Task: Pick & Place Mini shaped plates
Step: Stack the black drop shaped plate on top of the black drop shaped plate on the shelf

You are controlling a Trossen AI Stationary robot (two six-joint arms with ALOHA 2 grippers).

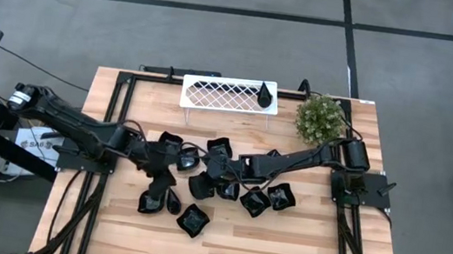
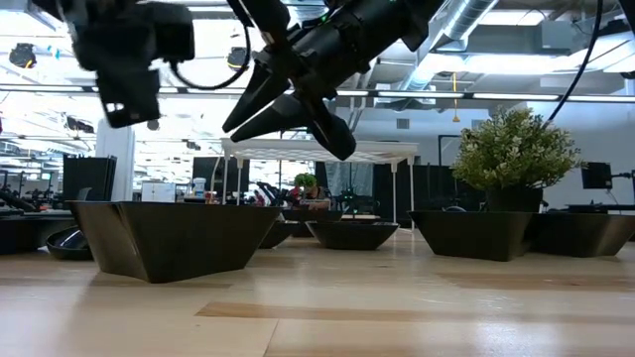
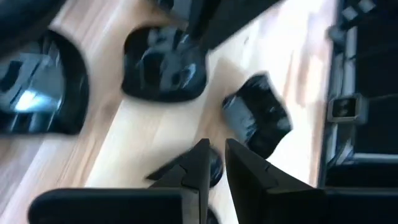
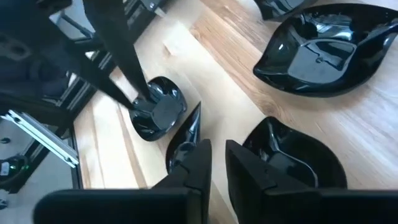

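No brand, label or writing can be read anywhere on the desk (image 1: 298,250) or the dishes.

At the far edge of the desk stands a white lattice tray (image 1: 222,94) on short legs, with one dark teardrop dish (image 1: 264,93) lying at its right end. Just right of the tray sits a green bushy plant (image 1: 319,117), close beside the right arm's upper links. Black cables loop across the middle of the desk between the two arms, and dark frame rails run down both sides.

The mini shaped plates (image 1: 193,219) are scattered in a loose cluster across the middle of the desk, glossy black, some squarish with wavy rims, some teardrop-shaped.

The left hand (image 1: 171,159) is held above the left part of the cluster. In the left wrist view its two fingers are nearly pressed together, only a thin slit between them, pinching nothing (image 3: 214,165). A small dark dish lies just under its fingertips, a wavy dish (image 3: 256,115) just ahead, a rounder one (image 3: 165,65) further off.

The right hand (image 1: 210,170) reaches into the cluster's middle, close to the left hand. Its fingers too stand almost together and empty (image 4: 214,158). A teardrop plate (image 4: 186,134) lies right at its fingertips, another plate (image 4: 292,162) just beside them, and a broad one (image 4: 323,50) further ahead.
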